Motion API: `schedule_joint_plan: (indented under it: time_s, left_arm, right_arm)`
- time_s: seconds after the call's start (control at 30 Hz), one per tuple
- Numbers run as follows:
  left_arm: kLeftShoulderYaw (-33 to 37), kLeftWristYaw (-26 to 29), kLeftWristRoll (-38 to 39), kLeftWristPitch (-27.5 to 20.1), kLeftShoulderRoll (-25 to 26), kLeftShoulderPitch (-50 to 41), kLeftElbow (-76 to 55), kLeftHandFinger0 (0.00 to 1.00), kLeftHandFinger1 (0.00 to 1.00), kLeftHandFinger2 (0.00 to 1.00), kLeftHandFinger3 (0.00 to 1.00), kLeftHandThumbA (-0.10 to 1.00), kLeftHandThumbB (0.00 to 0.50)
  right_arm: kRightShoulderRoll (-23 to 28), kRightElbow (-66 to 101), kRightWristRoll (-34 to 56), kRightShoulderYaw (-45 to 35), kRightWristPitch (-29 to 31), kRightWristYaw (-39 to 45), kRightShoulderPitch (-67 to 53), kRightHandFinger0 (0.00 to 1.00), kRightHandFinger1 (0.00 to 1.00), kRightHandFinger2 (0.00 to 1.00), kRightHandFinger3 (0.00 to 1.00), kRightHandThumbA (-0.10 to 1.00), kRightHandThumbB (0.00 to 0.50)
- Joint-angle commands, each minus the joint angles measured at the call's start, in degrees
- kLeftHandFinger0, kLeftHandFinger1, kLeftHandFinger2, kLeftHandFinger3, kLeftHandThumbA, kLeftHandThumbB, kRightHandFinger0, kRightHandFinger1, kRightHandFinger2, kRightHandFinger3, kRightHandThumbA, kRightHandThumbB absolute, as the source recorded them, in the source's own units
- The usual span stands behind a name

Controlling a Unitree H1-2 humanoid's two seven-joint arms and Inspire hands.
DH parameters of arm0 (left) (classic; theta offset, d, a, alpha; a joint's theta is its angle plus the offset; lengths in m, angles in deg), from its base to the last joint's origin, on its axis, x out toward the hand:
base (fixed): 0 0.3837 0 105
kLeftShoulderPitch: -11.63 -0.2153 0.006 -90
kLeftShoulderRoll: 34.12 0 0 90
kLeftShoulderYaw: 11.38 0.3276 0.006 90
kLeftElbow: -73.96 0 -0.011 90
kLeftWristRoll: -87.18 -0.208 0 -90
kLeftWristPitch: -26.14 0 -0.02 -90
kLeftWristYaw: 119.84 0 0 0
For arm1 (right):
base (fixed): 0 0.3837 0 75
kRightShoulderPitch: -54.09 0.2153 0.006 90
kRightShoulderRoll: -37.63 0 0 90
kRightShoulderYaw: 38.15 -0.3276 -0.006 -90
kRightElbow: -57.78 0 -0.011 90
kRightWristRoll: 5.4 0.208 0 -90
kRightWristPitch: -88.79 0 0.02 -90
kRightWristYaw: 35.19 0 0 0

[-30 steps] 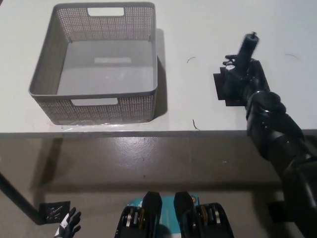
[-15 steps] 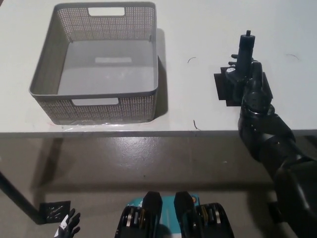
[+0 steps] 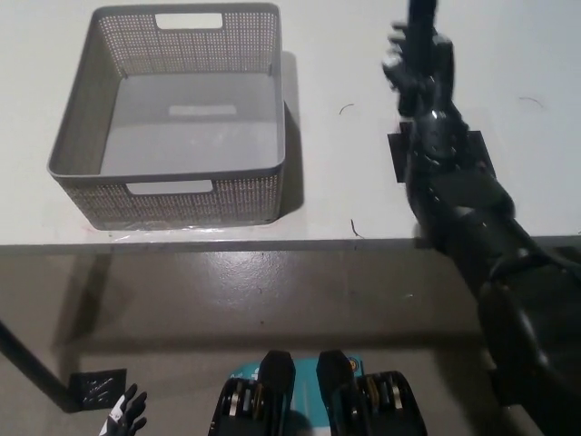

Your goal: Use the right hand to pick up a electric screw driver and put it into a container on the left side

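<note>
Basket (image 3: 172,195) left (tabletop (image 3: 345,200)), mat (image 3: 397,156) right

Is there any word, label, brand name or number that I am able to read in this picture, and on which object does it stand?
None can be read.
Basket: a pale rectangular patch on its floor, too blurred to tell whether it bears text.
Electric screwdriver, held in the right hand: no marking visible.
Black mat on the table: plain.

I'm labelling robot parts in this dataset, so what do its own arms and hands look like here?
The right arm is glossy black, built of bulky rounded segments, and ends in a black right hand with slim fingers. Only a small part of the left hand shows at the lower left: white with dark fingers. No cables or markings can be made out.
</note>
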Motion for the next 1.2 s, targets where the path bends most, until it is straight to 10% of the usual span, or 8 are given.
schedule_joint_plan:
  time_s: [0.0,1.17]
  left_arm:
    - [-0.5,-0.1,0.8,-2.1,0.3,-0.3,0.6,1.00,1.00,1.00,1.00,0.98,0.173]
    - [1.8,-2.7,0.3,-2.1,0.4,-1.4,0.5,0.96,1.00,1.00,1.00,1.00,0.200]
  right_arm:
    - [-1.2,4.7,-3.5,1.7,5.1,-1.1,5.8,0.00,0.20,0.62,0.69,-0.10,0.135]
    - [-18.7,4.9,-4.8,2.4,2.4,-2.3,7.6,0.00,0.18,0.65,0.70,-0.10,0.110]
